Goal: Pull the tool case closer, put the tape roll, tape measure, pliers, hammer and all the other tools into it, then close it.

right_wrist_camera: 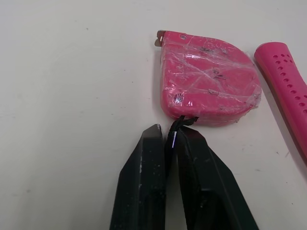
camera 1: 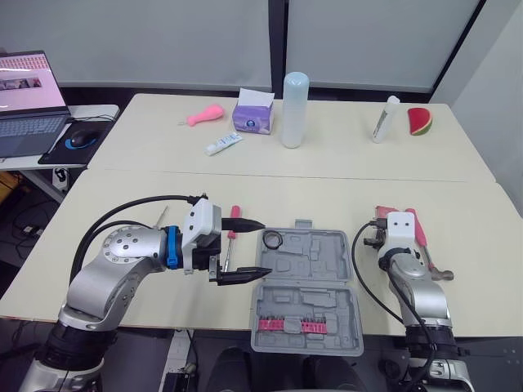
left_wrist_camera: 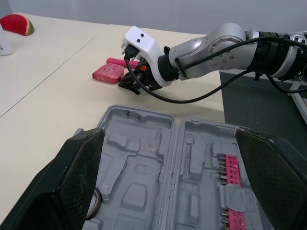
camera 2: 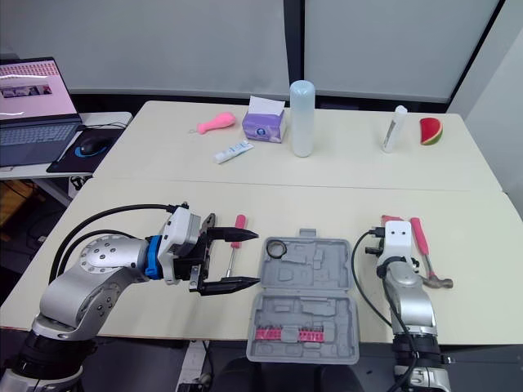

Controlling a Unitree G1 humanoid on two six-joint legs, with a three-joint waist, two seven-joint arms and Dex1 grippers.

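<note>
Tool case: I see it lying open and flat near the front edge of the near table, between the two arms, with its grey moulded compartments facing up.
Bit strips: two pink rows sit in the half of the case nearest me.
Tape roll: a small black ring lies in the far left corner compartment of the case.
Left gripper: its fingers are spread wide apart and hold nothing. It hovers just beside the left edge of the case.
Screwdriver: pink handle, thin shaft, lying on the table below the spread fingers, and I see no contact with either one.
Right gripper: its fingers are pressed together, and I read them as pinched on the short black loop at the edge of the tape measure.
Tape measure: pink, flat on the table to the right of the case, outside it.
Hammer: pink handle, lying just right of the tape measure, metal head towards me, also outside the case.
</note>
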